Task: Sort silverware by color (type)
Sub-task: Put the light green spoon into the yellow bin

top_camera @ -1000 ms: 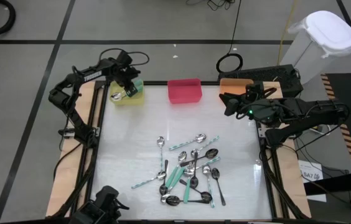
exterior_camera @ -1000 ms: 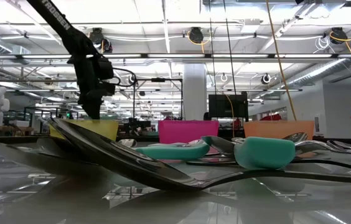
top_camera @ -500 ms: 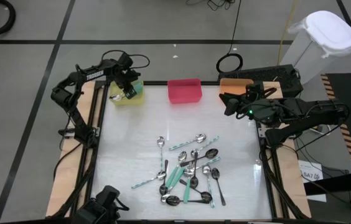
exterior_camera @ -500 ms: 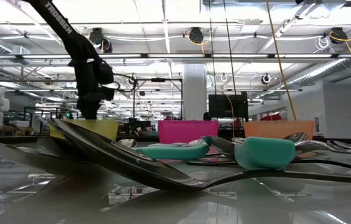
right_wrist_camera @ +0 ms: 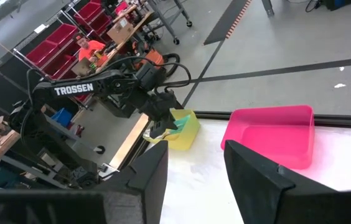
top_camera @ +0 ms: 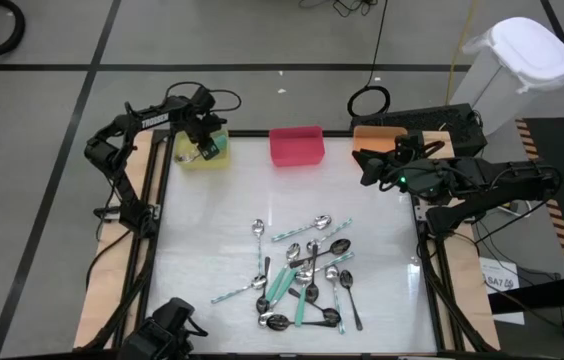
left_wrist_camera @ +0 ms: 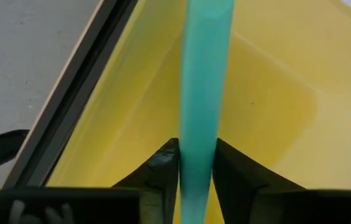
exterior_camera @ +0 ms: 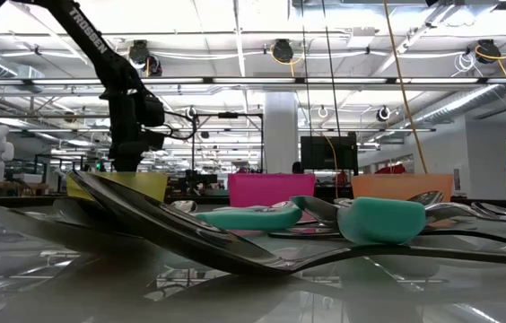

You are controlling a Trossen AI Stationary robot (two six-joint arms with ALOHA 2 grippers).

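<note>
My left gripper (top_camera: 205,148) hangs over the yellow bin (top_camera: 220,158) at the table's far left corner, shut on a teal-handled spoon (left_wrist_camera: 201,74). In the low view it dips behind the yellow bin's rim (exterior_camera: 118,179). The rest of the silverware (top_camera: 302,280), a heap of teal-handled, silver and dark spoons, lies on the white table near its front middle. My right gripper (right_wrist_camera: 194,165) is raised at the table's far right (top_camera: 367,165), open and with nothing in it. My left gripper pinches the spoon's teal handle (left_wrist_camera: 198,163) between its two fingers (left_wrist_camera: 163,163). The fingers come from above and point down. The handle runs on past the fingertips down into the yellow bin. Whether the spoon's lower end touches the bin's floor, I cannot tell.
A pink bin (top_camera: 296,146) stands at the far middle and an orange bin (top_camera: 374,135) at the far right, partly under my right arm. A black frame (top_camera: 157,215) edges the table. Bare white table lies between the bins and the heap.
My left gripper has sunk a little into the yellow bin and tipped slightly, still holding the teal spoon. The spoon's shiny lower end is still at the bin's left side.
</note>
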